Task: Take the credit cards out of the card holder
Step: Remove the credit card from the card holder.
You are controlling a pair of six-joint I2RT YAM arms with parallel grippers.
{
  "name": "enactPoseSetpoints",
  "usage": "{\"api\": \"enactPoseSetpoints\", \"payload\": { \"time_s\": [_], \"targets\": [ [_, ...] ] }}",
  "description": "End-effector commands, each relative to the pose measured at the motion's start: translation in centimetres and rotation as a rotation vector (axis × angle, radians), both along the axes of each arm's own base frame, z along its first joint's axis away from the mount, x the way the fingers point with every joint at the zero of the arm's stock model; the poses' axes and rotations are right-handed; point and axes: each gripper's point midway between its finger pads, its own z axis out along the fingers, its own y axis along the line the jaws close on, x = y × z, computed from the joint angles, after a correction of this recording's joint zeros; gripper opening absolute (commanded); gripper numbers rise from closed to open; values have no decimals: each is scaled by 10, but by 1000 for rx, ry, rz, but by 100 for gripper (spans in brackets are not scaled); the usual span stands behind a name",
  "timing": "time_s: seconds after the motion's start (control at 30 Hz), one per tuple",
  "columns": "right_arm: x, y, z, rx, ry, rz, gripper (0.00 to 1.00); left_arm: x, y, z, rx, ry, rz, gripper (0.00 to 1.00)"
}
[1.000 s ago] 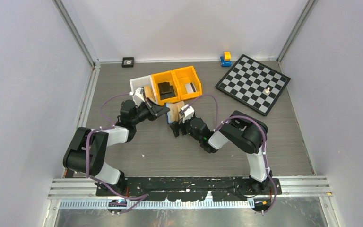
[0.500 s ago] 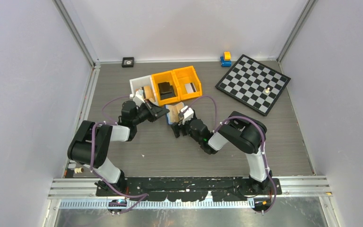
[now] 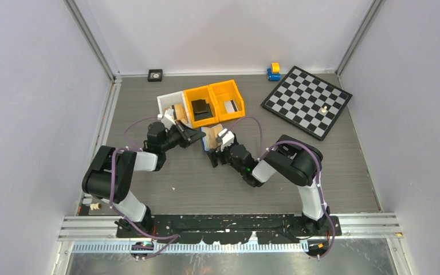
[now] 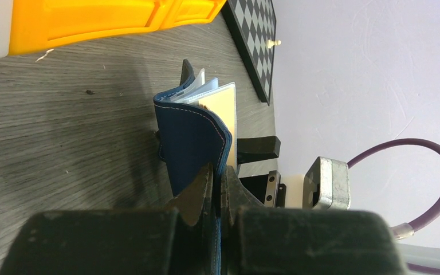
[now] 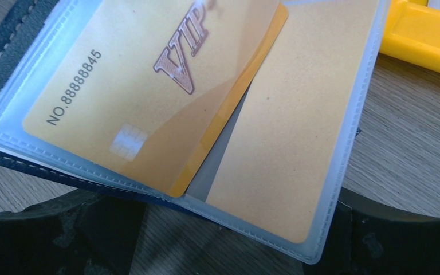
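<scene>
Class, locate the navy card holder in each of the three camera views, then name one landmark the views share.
Top external: card holder at centre, just below the orange bins.
Left wrist: card holder at centre, on edge, pinched by the left end effector.
Right wrist: card holder fills the frame, gold cards in clear sleeves.
Shared landmark: the orange bins.

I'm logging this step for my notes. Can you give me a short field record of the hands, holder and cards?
left hand: shut on the card holder, pinching its navy cover
right hand: open, close to the holder, gripping nothing
gold VIP card: tilted inside a clear sleeve
tan card: in the neighbouring sleeve
</scene>
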Motion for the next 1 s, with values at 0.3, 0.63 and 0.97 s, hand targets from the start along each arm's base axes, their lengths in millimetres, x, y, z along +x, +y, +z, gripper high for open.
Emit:
{"api": "enactPoseSetpoints", "payload": {
  "time_s": [0.3,0.63,0.97],
  "targets": [
    [-5,-10,54,161,-112,-56,89,-16,-8,-2,-32,23,-79,0],
    [-6,-55,117,407,-113,-138,89,-15,-8,4,-43,12,-80,0],
    [-4,-82,144,490,23,-185,89,-18,-8,15,-63,-8,-86,0]
  ]
}}
